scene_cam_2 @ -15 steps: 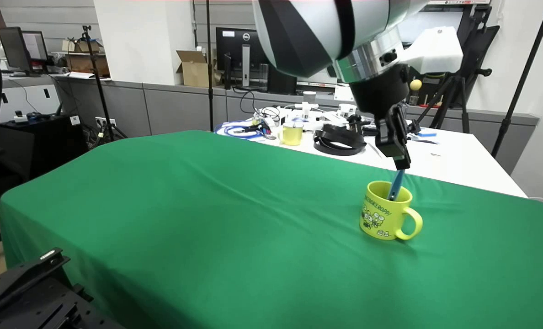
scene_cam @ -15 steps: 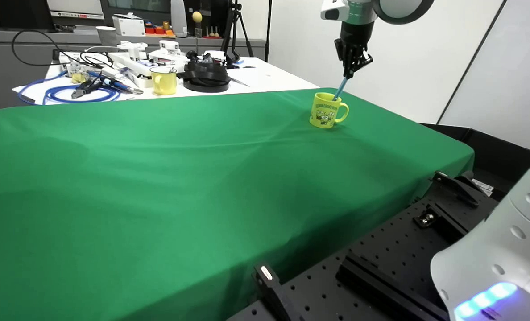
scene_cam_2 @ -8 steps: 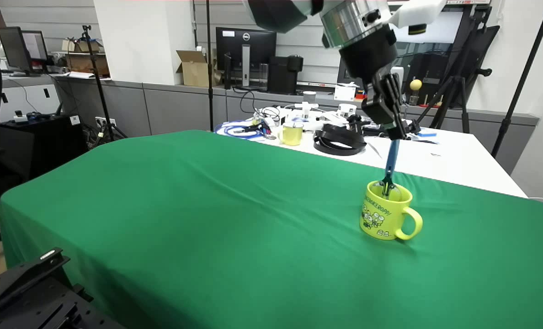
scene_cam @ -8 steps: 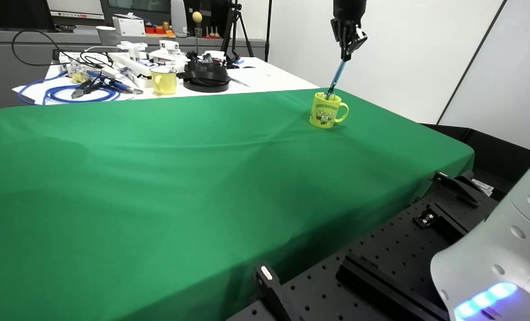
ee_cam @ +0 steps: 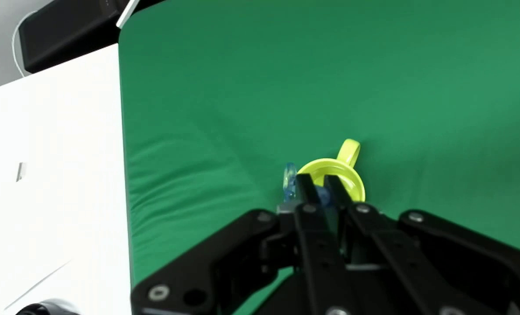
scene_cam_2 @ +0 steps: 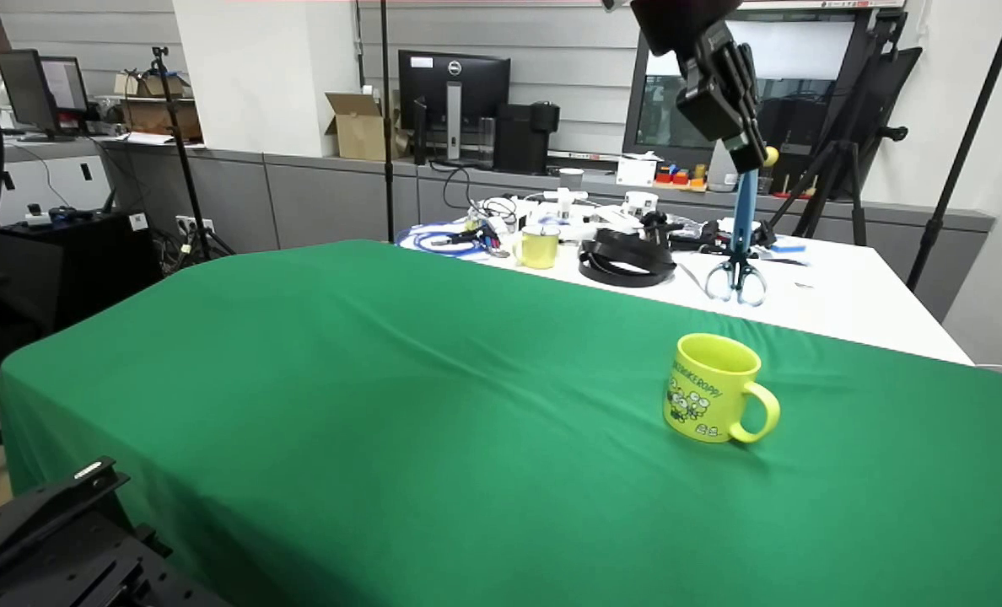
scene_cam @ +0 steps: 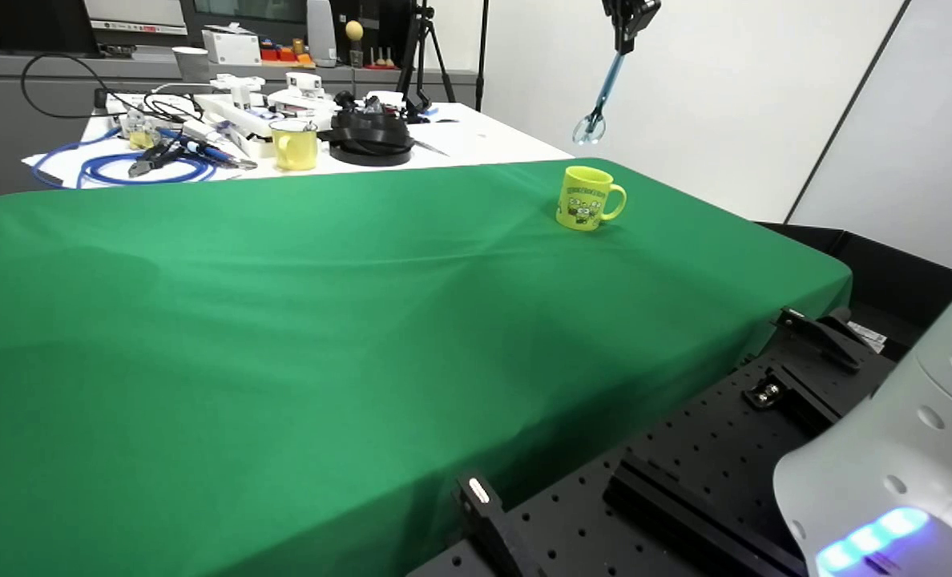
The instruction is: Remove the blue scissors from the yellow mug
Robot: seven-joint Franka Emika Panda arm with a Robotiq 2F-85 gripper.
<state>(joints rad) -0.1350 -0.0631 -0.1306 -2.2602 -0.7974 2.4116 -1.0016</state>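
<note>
The blue scissors hang in the air with the ring handles down, in both exterior views [scene_cam: 608, 84] [scene_cam_2: 744, 219]. My gripper [scene_cam: 623, 45] is shut on their upper end; it also shows in an exterior view [scene_cam_2: 747, 158] and in the wrist view [ee_cam: 318, 186]. The yellow mug stands upright on the green cloth, below the scissors, in both exterior views [scene_cam: 578, 204] [scene_cam_2: 703, 400]. The scissors are apart from it. In the wrist view the mug [ee_cam: 353, 178] shows no scissors inside the visible part, and one scissors handle [ee_cam: 289, 179] shows beside the fingers.
A green cloth [scene_cam_2: 400, 405] covers the table. Behind it, a white table [scene_cam: 492, 136] bears a paler yellow mug [scene_cam: 296, 146], a black coil [scene_cam: 370, 140], cables [scene_cam: 143, 167] and white devices. A tripod [scene_cam: 424, 56] and a wall stand at the back.
My gripper has risen with the scissors in it. The scissors were inside the mug and are now above it. The mug has not moved.
</note>
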